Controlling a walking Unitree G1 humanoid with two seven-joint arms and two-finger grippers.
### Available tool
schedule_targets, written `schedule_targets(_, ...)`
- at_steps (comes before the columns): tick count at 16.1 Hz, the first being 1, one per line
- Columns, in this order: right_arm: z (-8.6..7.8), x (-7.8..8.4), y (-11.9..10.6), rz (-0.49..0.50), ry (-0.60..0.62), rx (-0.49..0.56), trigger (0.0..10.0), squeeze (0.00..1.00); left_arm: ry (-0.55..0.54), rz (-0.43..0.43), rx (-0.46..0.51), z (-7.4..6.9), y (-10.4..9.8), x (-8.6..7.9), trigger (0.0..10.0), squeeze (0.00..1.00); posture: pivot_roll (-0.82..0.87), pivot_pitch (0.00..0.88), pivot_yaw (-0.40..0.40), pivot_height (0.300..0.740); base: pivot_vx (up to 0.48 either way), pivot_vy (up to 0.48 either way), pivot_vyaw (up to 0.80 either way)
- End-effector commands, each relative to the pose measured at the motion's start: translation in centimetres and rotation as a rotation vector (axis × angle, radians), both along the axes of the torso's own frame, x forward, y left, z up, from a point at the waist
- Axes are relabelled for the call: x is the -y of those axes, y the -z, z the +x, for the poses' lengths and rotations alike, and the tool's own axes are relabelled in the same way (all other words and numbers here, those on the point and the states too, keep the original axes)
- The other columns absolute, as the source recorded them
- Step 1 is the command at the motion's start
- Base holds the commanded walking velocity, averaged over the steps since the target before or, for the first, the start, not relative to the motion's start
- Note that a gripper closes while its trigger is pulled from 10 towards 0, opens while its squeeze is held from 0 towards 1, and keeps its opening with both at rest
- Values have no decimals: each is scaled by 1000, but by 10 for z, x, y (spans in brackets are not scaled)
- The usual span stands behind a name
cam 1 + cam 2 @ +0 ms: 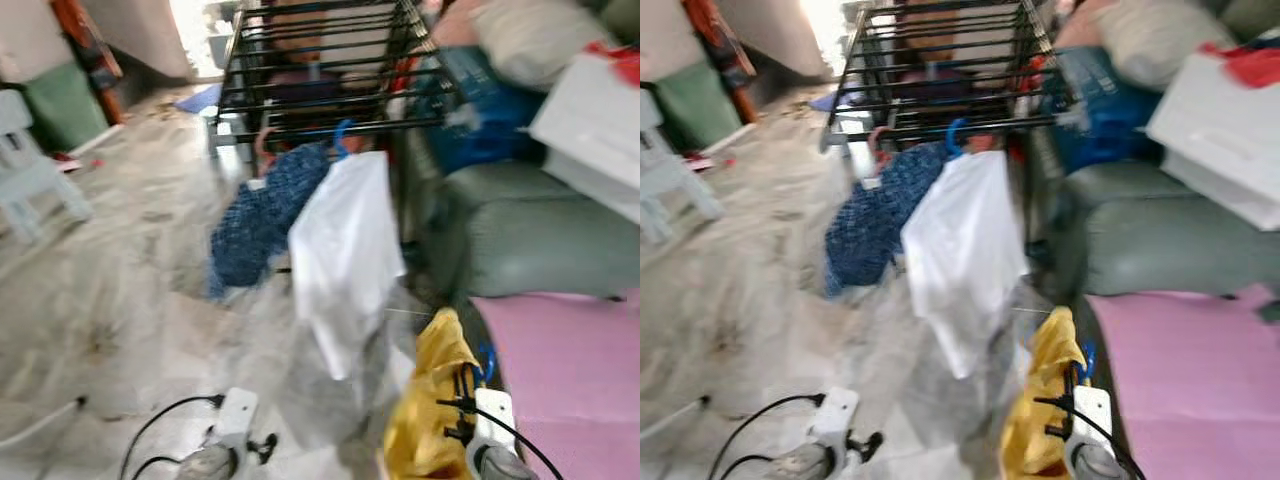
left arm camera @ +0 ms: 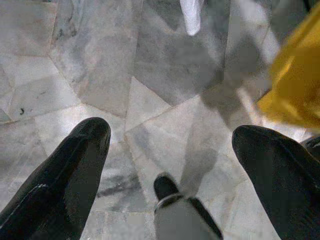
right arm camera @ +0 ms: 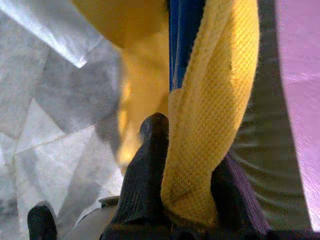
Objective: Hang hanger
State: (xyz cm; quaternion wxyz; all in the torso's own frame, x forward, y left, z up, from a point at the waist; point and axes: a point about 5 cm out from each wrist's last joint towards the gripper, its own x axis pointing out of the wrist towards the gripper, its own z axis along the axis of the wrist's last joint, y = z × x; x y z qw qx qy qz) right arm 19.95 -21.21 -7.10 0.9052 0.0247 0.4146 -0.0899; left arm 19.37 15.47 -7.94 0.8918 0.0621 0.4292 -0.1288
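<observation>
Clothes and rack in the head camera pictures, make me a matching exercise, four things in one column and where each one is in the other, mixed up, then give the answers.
Things
1. white garment
2. yellow garment
3. dark blue garment
4. pink mat

Places
A. gripped in the right gripper, draped over a blue hanger
B. flat on the robot's right, beside the grey-green sofa
C. hanging from the black drying rack on a blue hook
D. hanging from the rack, on the robot's left of the white one

Pairs: 1-C, 2-A, 3-D, 4-B
</observation>
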Motion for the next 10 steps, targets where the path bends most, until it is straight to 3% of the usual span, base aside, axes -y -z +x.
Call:
schedule_targets(1,3,-7,-1,14,-8,19,10000,0,-15,5,-5,0,0,-7,10000,0,-143,0,80,740,262,0,-406)
schedule_targets(5,2,-6,0,12,-7,21,10000,0,-3,-1,0,2,-1,-5,10000,0,-143,0,84,740,328,295,0)
schedule_targets(8,2,-7,0,10,-9,23,10000,0,1,-4,5,5,-3,-2,10000,0,-143,0,86,740,344,335,-800)
schedule_targets(10,2,-8,0,7,-18,23,10000,0,6,-6,5,6,-3,-2,10000,0,-142,0,89,740,332,347,-228)
